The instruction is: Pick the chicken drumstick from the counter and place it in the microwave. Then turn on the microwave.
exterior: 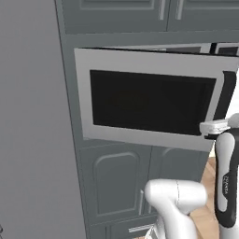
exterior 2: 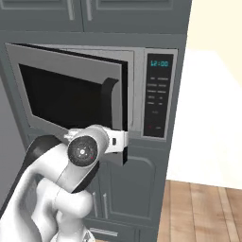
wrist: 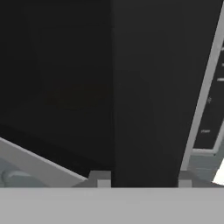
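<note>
The microwave (exterior: 149,105) is built into grey cabinetry, and its black-windowed door (exterior 2: 66,94) hangs partly open, hinged on the left. To the right of the door are its keypad and teal display (exterior 2: 158,94). My gripper (exterior 2: 124,142) is at the lower end of the door's free edge, on the lower part of the dark curved handle (exterior: 228,93). In the hand view the dark door handle (wrist: 144,96) fills the gap between my fingertips (wrist: 99,178), so my gripper (wrist: 142,178) is shut on it. The chicken drumstick and the counter are out of view.
Grey cabinet fronts sit above (exterior: 116,11) and below (exterior: 116,182) the microwave. A tall flat grey panel (exterior: 28,116) stands at the left. Wooden floor (exterior 2: 203,212) and a pale wall (exterior 2: 208,118) lie to the right.
</note>
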